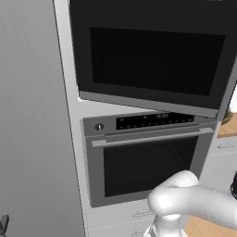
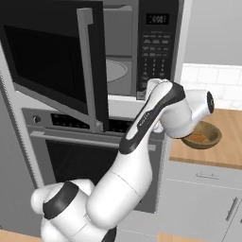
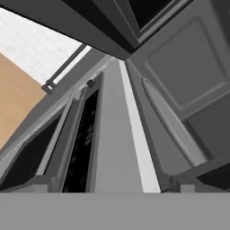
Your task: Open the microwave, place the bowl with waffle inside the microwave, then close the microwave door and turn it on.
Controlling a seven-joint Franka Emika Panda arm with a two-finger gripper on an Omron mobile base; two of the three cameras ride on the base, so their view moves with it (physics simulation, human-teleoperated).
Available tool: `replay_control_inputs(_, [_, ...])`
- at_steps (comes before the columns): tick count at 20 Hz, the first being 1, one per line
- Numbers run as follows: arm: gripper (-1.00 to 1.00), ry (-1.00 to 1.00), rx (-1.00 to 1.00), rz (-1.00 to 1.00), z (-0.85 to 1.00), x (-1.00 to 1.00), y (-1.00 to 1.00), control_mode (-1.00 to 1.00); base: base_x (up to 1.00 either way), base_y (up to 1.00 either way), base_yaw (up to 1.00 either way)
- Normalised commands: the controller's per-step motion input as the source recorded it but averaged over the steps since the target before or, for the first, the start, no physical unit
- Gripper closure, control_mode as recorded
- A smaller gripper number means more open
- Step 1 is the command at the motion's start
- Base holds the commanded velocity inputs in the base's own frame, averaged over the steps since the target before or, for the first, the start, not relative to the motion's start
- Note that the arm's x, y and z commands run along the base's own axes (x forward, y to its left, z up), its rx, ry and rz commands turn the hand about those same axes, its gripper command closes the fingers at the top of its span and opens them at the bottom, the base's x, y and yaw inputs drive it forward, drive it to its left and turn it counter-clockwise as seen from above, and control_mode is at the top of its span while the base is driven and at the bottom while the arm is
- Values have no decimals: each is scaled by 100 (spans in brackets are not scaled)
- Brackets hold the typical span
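Fingers (image 3: 197, 173) wide apart, empty

microwave door (image 2: 56, 61) only partly open, cavity mouth still partly blocked, arm (image 2: 151, 118) between cavity and bowl with waffle (image 2: 203, 137)

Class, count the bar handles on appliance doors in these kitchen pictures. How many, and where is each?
2. A vertical handle runs down the open microwave door; a horizontal handle crosses the oven door below. Others may be hidden behind the arm.
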Motion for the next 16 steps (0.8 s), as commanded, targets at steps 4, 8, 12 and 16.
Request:
replay_control_inputs(4, [-100,-8,1,10,0,-34,25,-100,0,0,0])
replay_control_inputs(8, [-100,-12,-1,13,1,-13,52,-100,0,0,0])
replay_control_inputs(12, [-100,-14,0,12,6,-17,51,-100,0,0,0])
replay_control_inputs(16, [-100,-21,0,13,14,-62,38,-100,0,0,0])
